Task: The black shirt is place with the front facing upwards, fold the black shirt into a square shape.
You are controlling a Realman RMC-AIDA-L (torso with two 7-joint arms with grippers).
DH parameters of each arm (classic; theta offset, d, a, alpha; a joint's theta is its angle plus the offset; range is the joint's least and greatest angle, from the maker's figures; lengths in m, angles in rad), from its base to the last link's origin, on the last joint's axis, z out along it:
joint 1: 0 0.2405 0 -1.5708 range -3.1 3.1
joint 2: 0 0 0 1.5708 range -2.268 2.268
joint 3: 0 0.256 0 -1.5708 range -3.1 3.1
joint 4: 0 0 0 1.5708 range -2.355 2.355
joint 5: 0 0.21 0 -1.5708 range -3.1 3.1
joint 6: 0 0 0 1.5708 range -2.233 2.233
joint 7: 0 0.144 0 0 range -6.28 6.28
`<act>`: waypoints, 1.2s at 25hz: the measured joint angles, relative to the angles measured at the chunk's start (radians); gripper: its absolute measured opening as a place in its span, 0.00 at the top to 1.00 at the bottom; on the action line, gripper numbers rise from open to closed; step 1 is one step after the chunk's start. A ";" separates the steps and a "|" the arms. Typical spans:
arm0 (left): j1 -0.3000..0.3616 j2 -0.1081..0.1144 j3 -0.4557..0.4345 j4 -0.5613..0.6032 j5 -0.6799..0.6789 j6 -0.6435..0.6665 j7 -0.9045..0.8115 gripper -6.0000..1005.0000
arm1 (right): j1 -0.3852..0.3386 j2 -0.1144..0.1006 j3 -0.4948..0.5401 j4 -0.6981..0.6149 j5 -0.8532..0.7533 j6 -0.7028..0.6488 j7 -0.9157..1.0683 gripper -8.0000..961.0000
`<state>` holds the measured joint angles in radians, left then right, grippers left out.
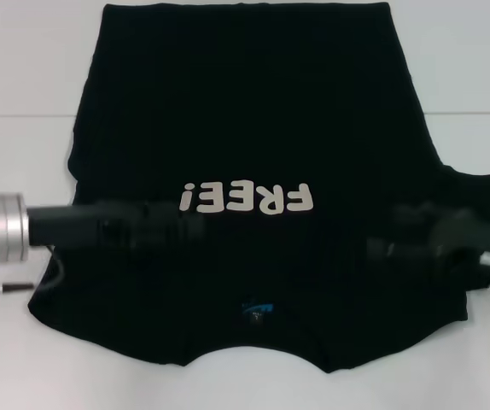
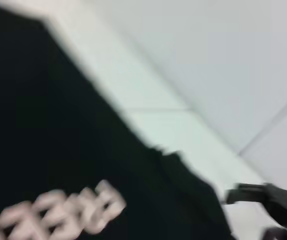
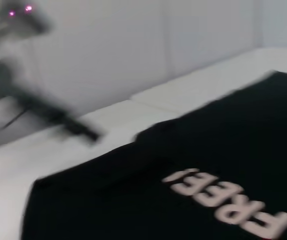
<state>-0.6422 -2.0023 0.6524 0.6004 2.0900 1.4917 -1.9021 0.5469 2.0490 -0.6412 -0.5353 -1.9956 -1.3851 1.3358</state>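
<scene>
Head view: black shirt (image 1: 253, 128) lies front-up on the white table (image 1: 23, 51). Left gripper (image 1: 195, 224) reaches in from 9 o'clock, right gripper (image 1: 380, 248) from 3 (black against black cloth, so I cannot tell either one's opening).

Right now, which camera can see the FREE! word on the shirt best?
The head view: the cream FREE! lettering shows whole on the black shirt, though upside down. The left wrist view catches only a smeared part; the right wrist view shows it slanted and blurry.
</scene>
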 joint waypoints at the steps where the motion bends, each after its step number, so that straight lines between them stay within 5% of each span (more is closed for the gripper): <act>1: 0.060 -0.038 -0.016 0.021 -0.071 0.060 0.230 0.40 | -0.002 -0.010 0.000 -0.022 -0.004 0.002 0.062 0.02; 8: 0.161 -0.109 -0.011 0.047 -0.116 0.149 0.618 0.16 | 0.021 -0.128 -0.008 -0.168 -0.182 0.001 0.717 0.02; 11: 0.176 -0.119 -0.013 0.051 -0.115 0.159 0.655 0.10 | 0.065 -0.180 -0.010 -0.200 -0.346 -0.009 0.978 0.02; 15: 0.177 -0.117 -0.011 0.051 -0.104 0.139 0.659 0.08 | 0.118 -0.220 -0.003 -0.224 -0.513 -0.034 1.180 0.02; 19: 0.179 -0.116 -0.010 0.045 -0.095 0.134 0.688 0.08 | 0.155 -0.226 0.001 -0.250 -0.647 -0.030 1.276 0.02; 30: 0.185 -0.115 -0.014 0.034 -0.095 0.135 0.717 0.08 | 0.239 -0.186 -0.021 -0.104 -0.764 0.136 1.290 0.02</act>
<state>-0.4575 -2.1171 0.6387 0.6346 1.9946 1.6271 -1.1854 0.7861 1.8630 -0.6618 -0.6394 -2.7598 -1.2491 2.6254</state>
